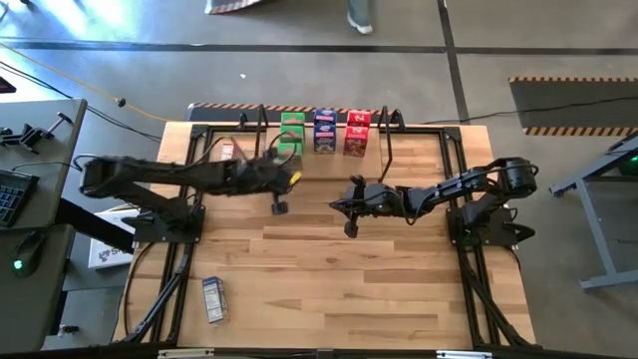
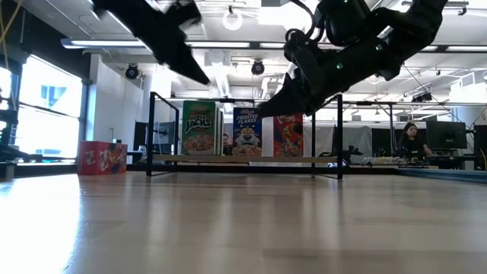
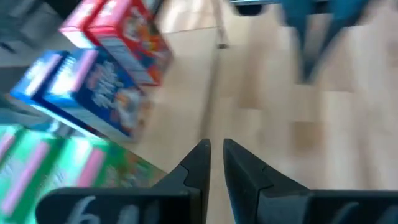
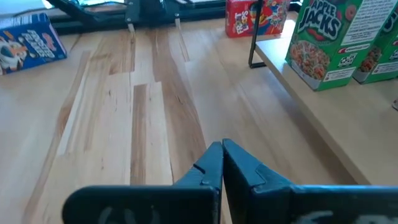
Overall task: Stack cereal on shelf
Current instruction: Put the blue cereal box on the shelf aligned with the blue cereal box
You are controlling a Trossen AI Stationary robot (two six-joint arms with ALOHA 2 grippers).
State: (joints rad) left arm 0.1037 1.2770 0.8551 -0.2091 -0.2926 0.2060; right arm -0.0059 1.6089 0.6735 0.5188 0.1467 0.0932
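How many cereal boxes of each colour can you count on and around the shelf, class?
Green cereal boxes: 2
Blue cereal boxes: 3, counting one lying on the table
Red cereal boxes: 3, counting one beside the shelf
Total: 8, as far as the views show

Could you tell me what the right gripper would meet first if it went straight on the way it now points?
Probably only bare tabletop: the right gripper, shut and empty, points along open wood, passing beside the shelf.
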